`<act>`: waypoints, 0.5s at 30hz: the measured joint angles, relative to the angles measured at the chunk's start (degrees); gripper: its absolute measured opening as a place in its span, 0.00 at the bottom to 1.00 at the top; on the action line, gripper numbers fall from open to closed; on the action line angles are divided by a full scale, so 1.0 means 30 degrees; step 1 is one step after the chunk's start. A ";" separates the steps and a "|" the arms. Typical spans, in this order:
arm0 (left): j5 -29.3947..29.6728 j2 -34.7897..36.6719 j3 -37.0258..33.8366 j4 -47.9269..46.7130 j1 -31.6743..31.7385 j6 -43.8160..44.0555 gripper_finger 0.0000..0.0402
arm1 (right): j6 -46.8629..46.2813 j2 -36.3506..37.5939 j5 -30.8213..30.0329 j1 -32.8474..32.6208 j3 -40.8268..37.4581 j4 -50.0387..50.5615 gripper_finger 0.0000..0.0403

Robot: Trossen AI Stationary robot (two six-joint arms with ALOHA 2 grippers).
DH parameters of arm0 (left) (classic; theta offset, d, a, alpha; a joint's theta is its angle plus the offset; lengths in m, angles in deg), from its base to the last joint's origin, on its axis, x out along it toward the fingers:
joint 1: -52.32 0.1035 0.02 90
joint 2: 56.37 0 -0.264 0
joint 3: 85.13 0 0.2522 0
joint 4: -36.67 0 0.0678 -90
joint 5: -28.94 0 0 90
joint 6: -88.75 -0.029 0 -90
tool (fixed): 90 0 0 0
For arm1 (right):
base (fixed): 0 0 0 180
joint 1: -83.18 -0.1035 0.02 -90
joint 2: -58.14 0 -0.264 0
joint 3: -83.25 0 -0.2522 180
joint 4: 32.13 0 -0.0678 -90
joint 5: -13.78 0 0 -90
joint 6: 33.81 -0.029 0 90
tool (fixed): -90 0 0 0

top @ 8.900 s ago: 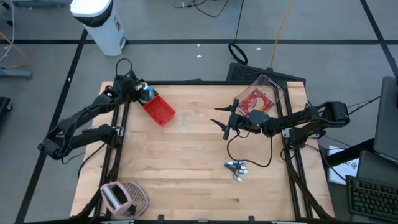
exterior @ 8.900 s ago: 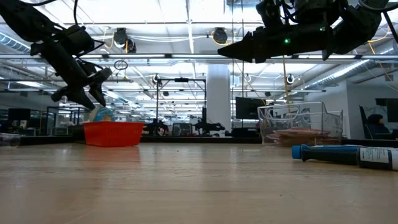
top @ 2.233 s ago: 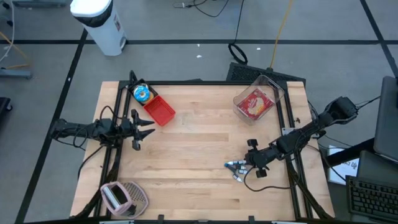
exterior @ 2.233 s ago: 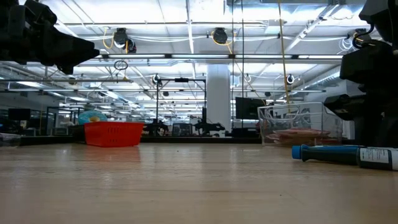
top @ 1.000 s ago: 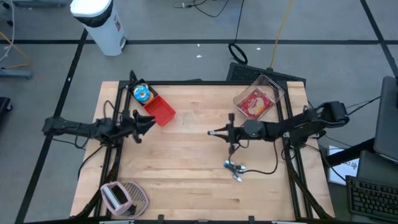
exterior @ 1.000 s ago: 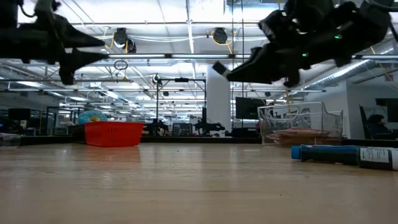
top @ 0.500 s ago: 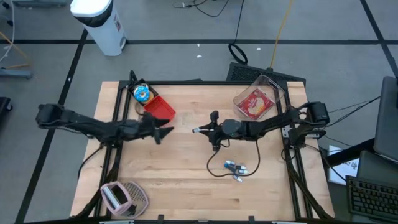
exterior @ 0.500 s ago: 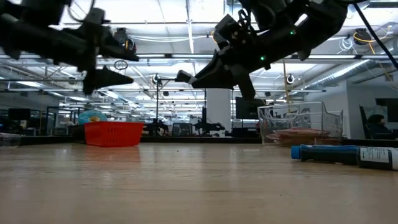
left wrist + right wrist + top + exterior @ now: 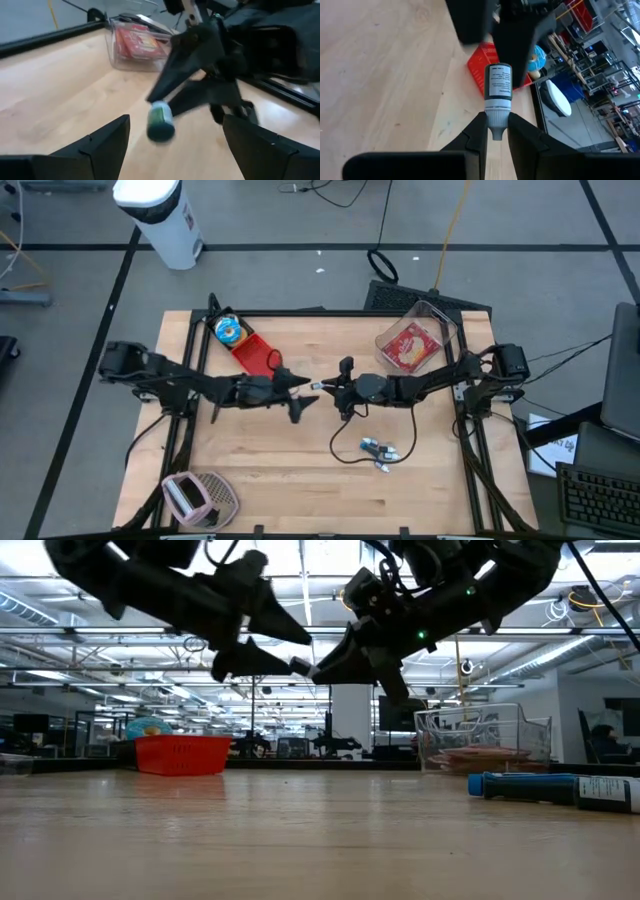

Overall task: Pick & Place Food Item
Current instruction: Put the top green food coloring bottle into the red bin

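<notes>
bottle (image 9: 498,92) label, print too small to read

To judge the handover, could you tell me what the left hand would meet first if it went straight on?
Most likely the small white-capped bottle held out by the right hand; the left hand, fingers spread, points at it.

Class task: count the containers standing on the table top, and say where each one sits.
2. The red basket sits near the far left corner; the clear plastic bin, holding a red packet, sits near the far right corner. None seems hidden.
</notes>
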 joint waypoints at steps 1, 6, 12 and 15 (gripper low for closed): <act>0.0162 -0.0237 0.0206 0.0017 0.0096 -0.0132 0.80 | 0.0011 0.0000 0.0000 -0.0074 0.0000 -0.0029 0.12; 0.0622 -0.0687 0.0521 -0.0089 0.0590 -0.0113 0.80 | 0.0094 0.0007 0.0007 -0.0319 -0.0007 -0.0171 0.12; 0.0616 -0.0673 0.0521 -0.0556 0.0894 0.0165 0.80 | 0.0534 0.0007 -0.0330 -0.0374 -0.0015 -0.0968 0.12; 0.0615 -0.0672 0.0521 -0.0515 0.0894 0.0414 0.80 | 0.0493 0.0026 -0.0495 -0.0366 -0.0007 -0.1642 0.12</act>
